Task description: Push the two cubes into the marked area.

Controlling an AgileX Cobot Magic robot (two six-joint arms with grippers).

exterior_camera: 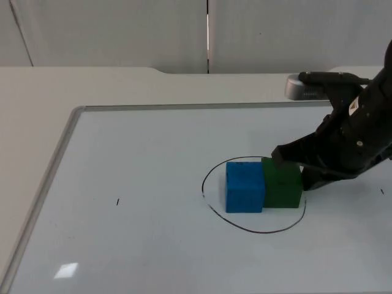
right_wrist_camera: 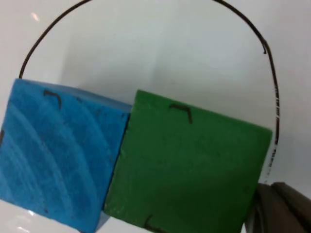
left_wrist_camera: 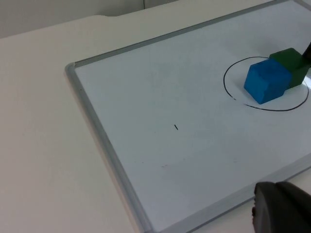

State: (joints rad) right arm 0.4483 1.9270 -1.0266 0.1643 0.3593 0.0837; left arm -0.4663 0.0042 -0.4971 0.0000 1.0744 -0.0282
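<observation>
A blue cube (exterior_camera: 245,187) and a green cube (exterior_camera: 282,182) sit side by side, touching, on the whiteboard. Both lie inside a black drawn circle (exterior_camera: 205,184); the green cube's right side is close to the line. My right gripper (exterior_camera: 295,168) is pressed against the green cube's right and far side. In the right wrist view the green cube (right_wrist_camera: 187,165) and blue cube (right_wrist_camera: 56,145) loom close, with the circle line (right_wrist_camera: 48,29) curving beyond them. The left wrist view has the blue cube (left_wrist_camera: 266,80), the green cube (left_wrist_camera: 291,62) and the circle (left_wrist_camera: 226,80) far off. My left gripper (left_wrist_camera: 282,208) waits by the board's edge.
The whiteboard's grey frame (exterior_camera: 61,147) runs along the left and back, with cream table top (exterior_camera: 37,92) outside it. A small black mark (exterior_camera: 117,201) sits on the board left of the circle. The grey partition wall (exterior_camera: 122,30) rises behind the table.
</observation>
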